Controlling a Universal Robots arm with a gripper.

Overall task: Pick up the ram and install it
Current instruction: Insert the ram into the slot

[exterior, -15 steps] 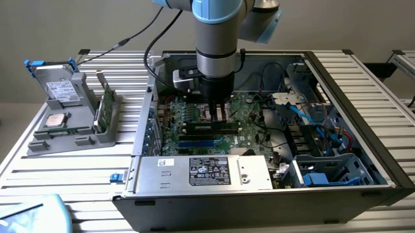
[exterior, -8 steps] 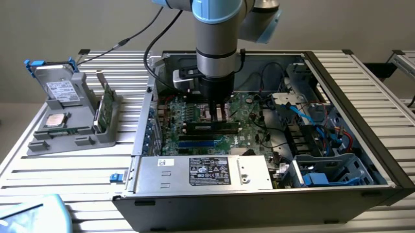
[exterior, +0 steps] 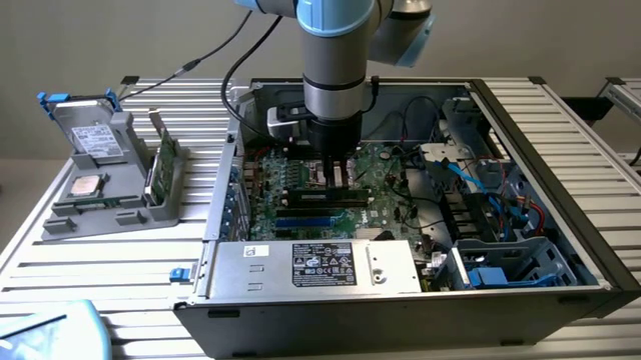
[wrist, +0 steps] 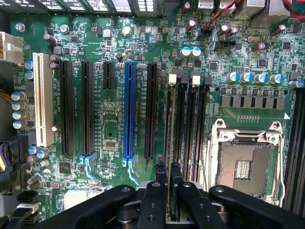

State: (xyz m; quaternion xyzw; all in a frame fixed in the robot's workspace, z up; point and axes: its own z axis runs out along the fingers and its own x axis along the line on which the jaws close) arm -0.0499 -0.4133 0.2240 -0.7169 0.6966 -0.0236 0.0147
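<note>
The pincer is down inside the open computer case, which lies on the slatted table. It is over the bank of memory slots on the motherboard. Its two black fingers are clenched to a thin gap, and they appear to grip the ram by its upper edge.

The ram stands on edge in line with one of the slots, between the empty processor socket and the blue expansion slot. In the exterior view it reads as a long dark strip directly under the fingertips. Whether it is fully seated or only resting in the slot's mouth cannot be told.

The stick is probably very light and stiff along its length. It is thin, though, and likely to flex or crack if pushed at an angle. Its chips and bottom contacts are delicate, so the bare top edge near the middle is the sensible place to grip. The flat faces offer little grip, and a skewed grasp could let it pivot.

Just beside the case, a gray holder on the table carries a silver processor chip and a wider green card.
</note>
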